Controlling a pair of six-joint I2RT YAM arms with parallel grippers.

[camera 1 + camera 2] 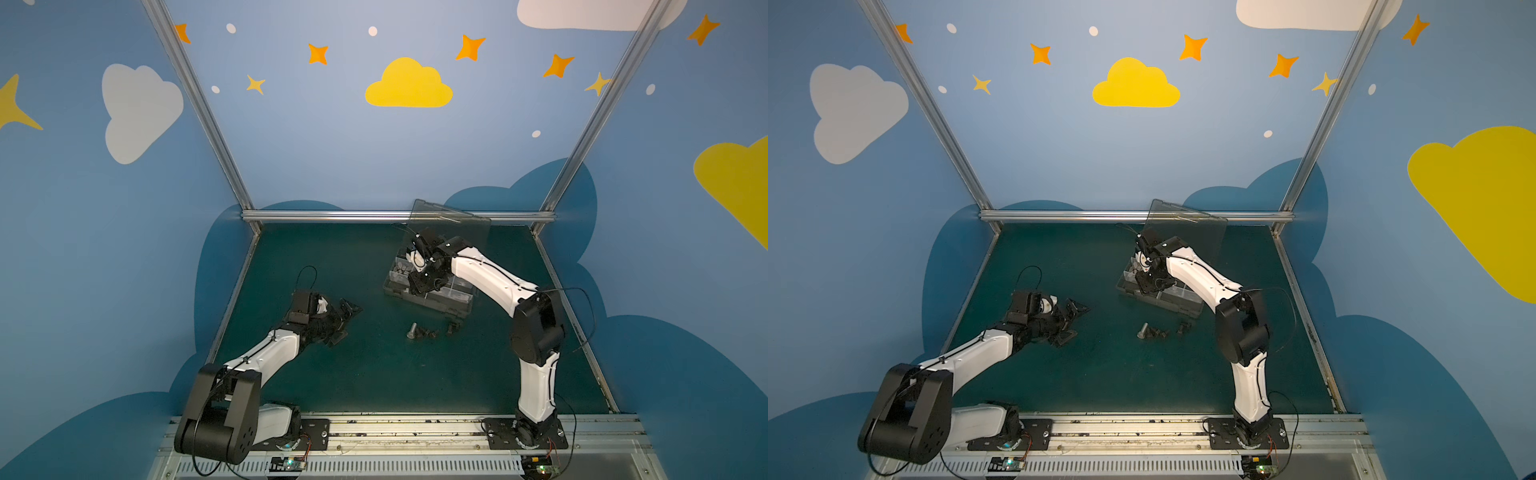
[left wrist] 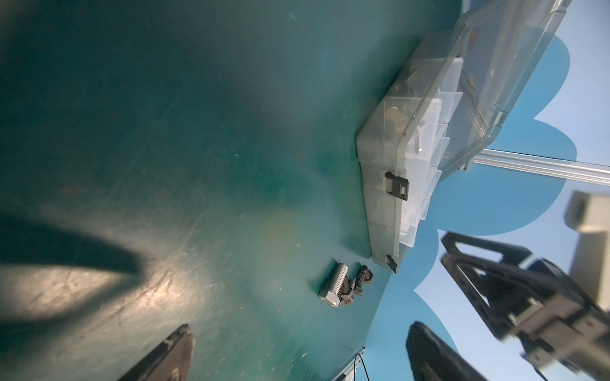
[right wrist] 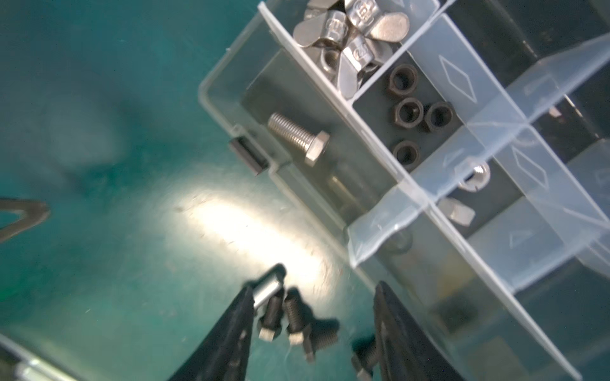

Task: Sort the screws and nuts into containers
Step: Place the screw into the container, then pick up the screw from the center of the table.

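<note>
1. Your right gripper (image 3: 313, 290) hangs over the end of the clear greyish plastic organizer box (image 1: 441, 306) that lies nearer the left arm. Its jaws are apart and nothing sits between them.
2. A silver hex-head bolt (image 3: 298, 140) lies flat in the corner compartment. The next compartment holds shiny silver winged pieces (image 3: 350, 33), and a few black hexagonal nuts (image 3: 416, 112) lie in the one beside it. I read the drop as made, so your step now is to clear out and fetch the next piece.
3. Lift straight up before you swing away. The fingers are close to the thin divider walls, and the transparent hinged lid (image 1: 457, 226) stands open behind the wrist, so a sideways exit could nudge the box.
4. The rest is on the dark green mat (image 1: 332, 374), just in front of the box. A loose silver bolt (image 1: 414, 331) lies there with short black screws (image 1: 430, 332) touching it. A stray black screw (image 1: 452, 328) sits slightly apart, nearer the box wall.
5. Take the stray black screw first, or else the loose silver bolt from its free side.
   - Come down vertically and close across the shaft, not along it.
   - The pieces in the cluster touch, so a skewed approach will probably drag a neighbour along or roll the bolt away.
6. Your left gripper (image 1: 345, 321) is spread wide and empty, low over the mat and well apart from the cluster. Keep it there so the two arms do not crowd the same spot.
</note>
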